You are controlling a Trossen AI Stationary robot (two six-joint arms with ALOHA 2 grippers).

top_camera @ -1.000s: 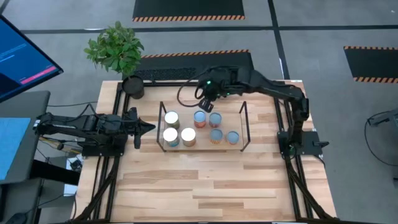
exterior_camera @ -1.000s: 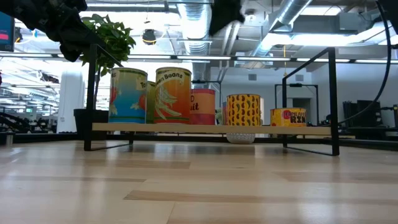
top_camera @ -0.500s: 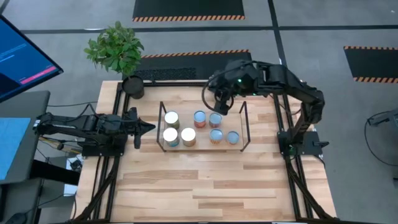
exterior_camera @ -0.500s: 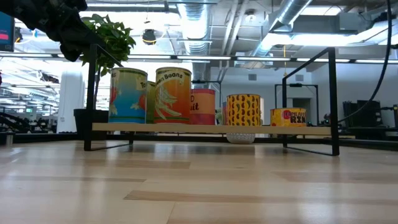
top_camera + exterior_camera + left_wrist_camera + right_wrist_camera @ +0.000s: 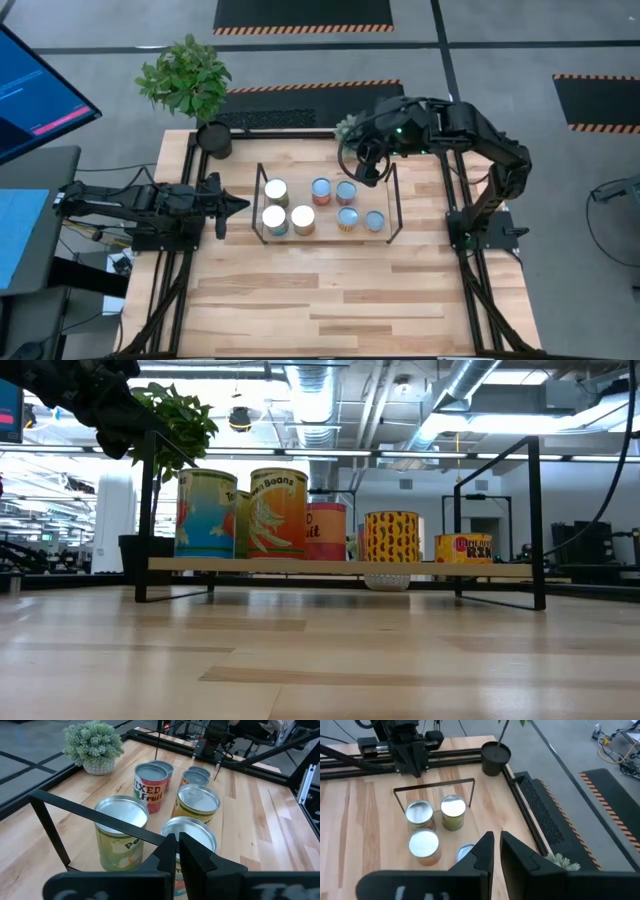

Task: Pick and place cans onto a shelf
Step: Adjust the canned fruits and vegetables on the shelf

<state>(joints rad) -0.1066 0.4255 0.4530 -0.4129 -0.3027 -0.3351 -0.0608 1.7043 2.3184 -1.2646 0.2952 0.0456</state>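
The right hand [image 5: 367, 170] hung empty, fingers nearly together, above the shelf's [image 5: 325, 238] far right end. Dropping carelessly, it could clip the wire frame [image 5: 393, 200] or topple the cans [image 5: 346, 192].

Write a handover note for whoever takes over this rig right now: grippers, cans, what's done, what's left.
Left gripper: shut, empty, parked beside the left end of the shelf.
Right gripper: slightly open, empty, raised above the shelf's far right corner.
Cans: all seven stand upright on the shelf, three toward the left end and four toward the right. None shows elsewhere on the table.
Done: every can appears placed.
Left: probably only parking the right arm clear of the shelf.
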